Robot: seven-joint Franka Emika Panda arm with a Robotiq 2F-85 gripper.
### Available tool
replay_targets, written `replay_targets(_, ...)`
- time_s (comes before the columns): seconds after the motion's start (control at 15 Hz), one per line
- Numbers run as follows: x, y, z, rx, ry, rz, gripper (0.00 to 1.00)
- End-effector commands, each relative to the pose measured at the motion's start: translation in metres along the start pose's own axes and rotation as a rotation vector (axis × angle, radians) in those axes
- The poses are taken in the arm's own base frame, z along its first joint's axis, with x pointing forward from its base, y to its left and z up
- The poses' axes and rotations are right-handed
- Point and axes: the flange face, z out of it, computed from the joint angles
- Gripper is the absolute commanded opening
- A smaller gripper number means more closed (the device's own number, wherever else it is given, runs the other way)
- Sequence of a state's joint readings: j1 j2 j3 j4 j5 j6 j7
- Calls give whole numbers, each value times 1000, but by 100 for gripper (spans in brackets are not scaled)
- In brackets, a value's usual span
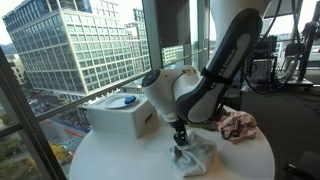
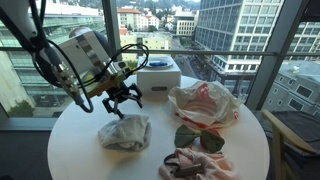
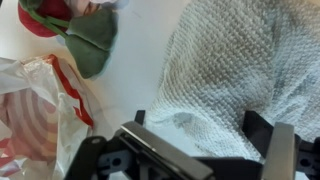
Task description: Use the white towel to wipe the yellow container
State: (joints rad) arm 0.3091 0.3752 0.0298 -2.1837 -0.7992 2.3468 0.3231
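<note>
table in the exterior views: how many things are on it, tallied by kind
cloths: 2, the white towel and the pink cloth
bags: 1, the red and white plastic bag
boxes: 1, the white box with a blue object on top
unclear kind: 1, the dark green item
total: 5

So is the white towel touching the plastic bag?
Apart. In an exterior view, a strip of bare table shows between the towel and the plastic bag; the wrist view shows that gap too.
</note>
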Motion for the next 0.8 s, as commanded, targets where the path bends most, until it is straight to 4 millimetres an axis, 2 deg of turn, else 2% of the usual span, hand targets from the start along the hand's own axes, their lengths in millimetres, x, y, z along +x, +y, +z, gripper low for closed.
replay_targets(0.0, 12, -1, 13, -37, -5, -4, 100)
replay_targets(0.13, 13, -4, 22, -22, -26, -8, 100)
replay_targets(0.2, 14, -6, 26, -19, -32, -12, 93)
replay_targets(0.27, 15, -9, 29, -5, -42, -14, 75)
replay_targets(0.47, 16, -17, 36, -1, -55, -23, 51)
replay_targets(0.73, 16, -22, 32, 26, -70, -13, 20)
